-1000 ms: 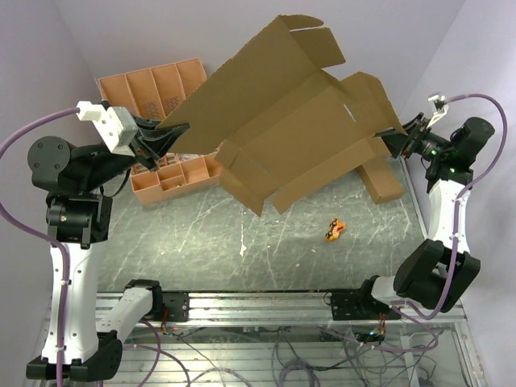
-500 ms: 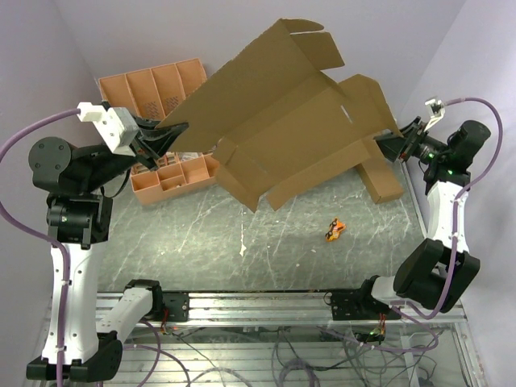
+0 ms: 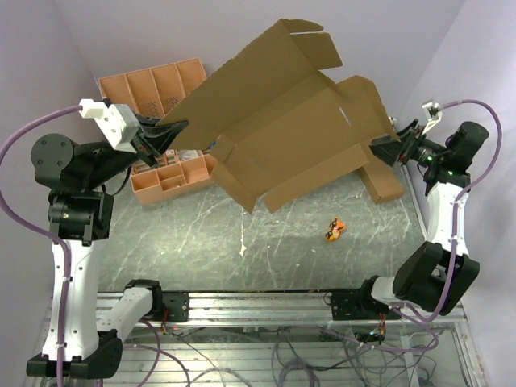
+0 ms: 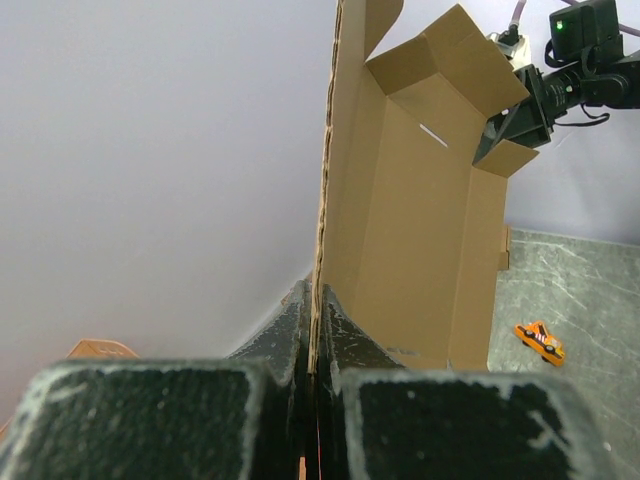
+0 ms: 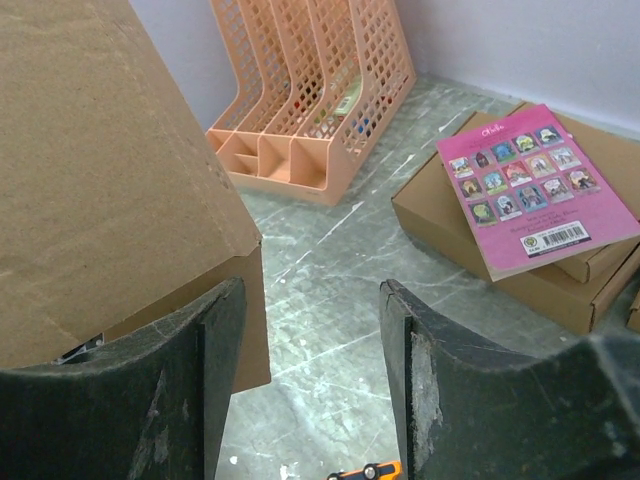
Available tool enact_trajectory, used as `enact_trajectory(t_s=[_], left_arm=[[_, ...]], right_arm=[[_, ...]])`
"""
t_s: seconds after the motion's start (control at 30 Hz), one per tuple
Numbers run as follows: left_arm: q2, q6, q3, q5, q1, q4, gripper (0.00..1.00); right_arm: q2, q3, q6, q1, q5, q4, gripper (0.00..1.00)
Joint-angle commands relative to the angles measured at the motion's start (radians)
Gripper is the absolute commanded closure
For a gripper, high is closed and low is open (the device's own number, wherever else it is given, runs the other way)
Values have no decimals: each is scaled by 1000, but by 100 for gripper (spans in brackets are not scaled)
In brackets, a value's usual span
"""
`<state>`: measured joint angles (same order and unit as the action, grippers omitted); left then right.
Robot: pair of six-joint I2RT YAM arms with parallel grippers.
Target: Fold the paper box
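The paper box (image 3: 282,121) is a large flat brown cardboard piece with flaps, held up in the air above the table and tilted. My left gripper (image 3: 165,133) is shut on its left edge. In the left wrist view the cardboard edge (image 4: 325,150) runs straight up from between the shut left gripper (image 4: 315,300). My right gripper (image 3: 393,147) stands open at the box's right corner. In the right wrist view the paper box (image 5: 90,170) lies against the outside of the left finger (image 5: 190,370), and the right gripper (image 5: 310,290) has only table between its fingers.
An orange-tan compartment tray (image 3: 161,89) stands at the back left, also visible in the right wrist view (image 5: 310,80). Small brown boxes (image 3: 383,179) lie at the right, with a pink booklet (image 5: 535,185) on top. A small orange object (image 3: 334,230) lies on the table.
My right gripper's jaws have spread wider at the box's right corner. The cardboard has shifted slightly to the left. My left gripper keeps its hold.
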<state>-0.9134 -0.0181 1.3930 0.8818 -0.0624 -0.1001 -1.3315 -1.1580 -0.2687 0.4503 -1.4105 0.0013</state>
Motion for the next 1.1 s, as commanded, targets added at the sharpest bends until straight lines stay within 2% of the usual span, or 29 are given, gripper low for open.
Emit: enact_trajectory(t_s=[0.0,0.23,0.5,0.73,0.83,0.93,1.07], left_arm=[[7,-14,-1,-22,4,76,93],[11,-50,-3,-13,4,118,93],[12,-85,-3,-13,4,152,93],[10,-94,-5,-25,4,165,93],[10,-99,-8,-36,4,173,93],[9,-108,-9,-34,4,184,93],[5,-125,-9,-25,4,200,93]], right_arm=[[28,15,-2,-10,-35,5,44],[21,49,-27,-38,-26,40,41],[21,109,-193,-105,4,239,39],[11,134,-240,-132,23,288,37],[8,186,-321,-137,33,392,36],[0,215,-360,-139,44,453,37],[-13,224,-389,-138,47,511,46]])
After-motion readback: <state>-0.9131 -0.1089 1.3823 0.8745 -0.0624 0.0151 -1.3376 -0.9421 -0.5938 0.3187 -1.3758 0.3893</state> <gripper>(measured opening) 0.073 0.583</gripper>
